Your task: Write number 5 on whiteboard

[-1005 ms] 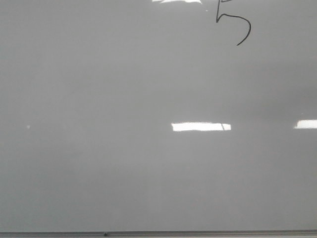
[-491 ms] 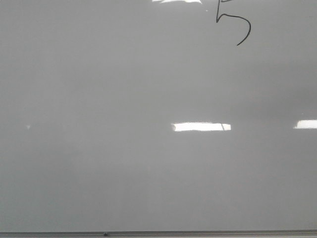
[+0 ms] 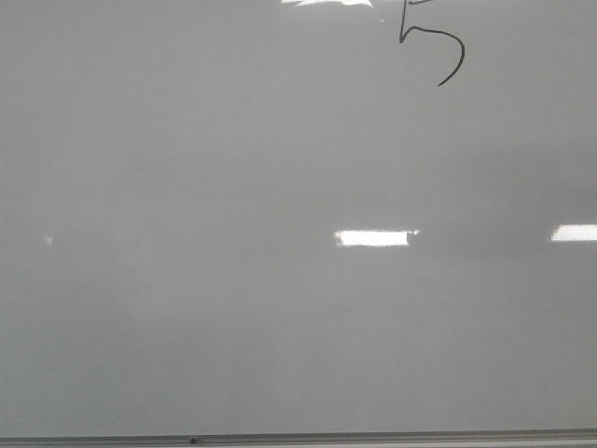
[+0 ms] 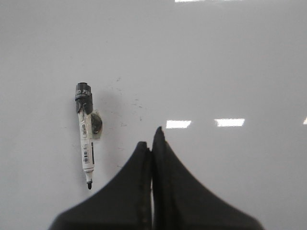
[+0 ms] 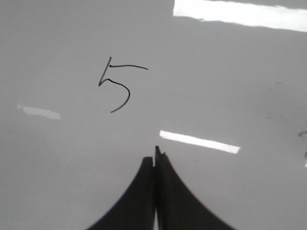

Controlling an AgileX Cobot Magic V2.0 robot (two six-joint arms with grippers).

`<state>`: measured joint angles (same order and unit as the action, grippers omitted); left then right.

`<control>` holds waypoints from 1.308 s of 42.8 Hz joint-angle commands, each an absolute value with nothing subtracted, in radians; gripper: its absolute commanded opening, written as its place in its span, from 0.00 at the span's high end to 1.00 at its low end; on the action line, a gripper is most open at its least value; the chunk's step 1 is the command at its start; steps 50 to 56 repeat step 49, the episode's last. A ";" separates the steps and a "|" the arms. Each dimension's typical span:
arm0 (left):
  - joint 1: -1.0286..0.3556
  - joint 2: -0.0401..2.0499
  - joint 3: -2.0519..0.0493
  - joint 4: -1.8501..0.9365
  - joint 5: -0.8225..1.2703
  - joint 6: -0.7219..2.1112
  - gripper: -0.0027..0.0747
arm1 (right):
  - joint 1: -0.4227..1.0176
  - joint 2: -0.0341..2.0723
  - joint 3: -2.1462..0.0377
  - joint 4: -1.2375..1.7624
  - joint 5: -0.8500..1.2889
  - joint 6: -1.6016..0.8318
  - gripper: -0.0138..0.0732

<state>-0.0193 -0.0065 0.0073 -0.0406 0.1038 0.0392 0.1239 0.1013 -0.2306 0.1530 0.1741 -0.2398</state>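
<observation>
Glossy whiteboard bears number 5; marker lies flat.

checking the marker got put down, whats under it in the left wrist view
The marker lies uncapped on the bare whiteboard, beside a small dark blob I cannot identify. Directly beneath its body is hidden. The left claw is shut, apart from it.

Marker lying flat (cap end taped), tip bare.

The whiteboard looks smooth and shiny, with a thin grey metal edge. My left pincer and right pincer look like dull black plastic. The marker looks like smooth plastic.
</observation>
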 commanded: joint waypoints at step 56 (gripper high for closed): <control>-0.019 -0.020 0.012 -0.051 0.027 0.029 0.99 | 0.076 -0.029 0.013 0.055 0.041 -0.030 0.92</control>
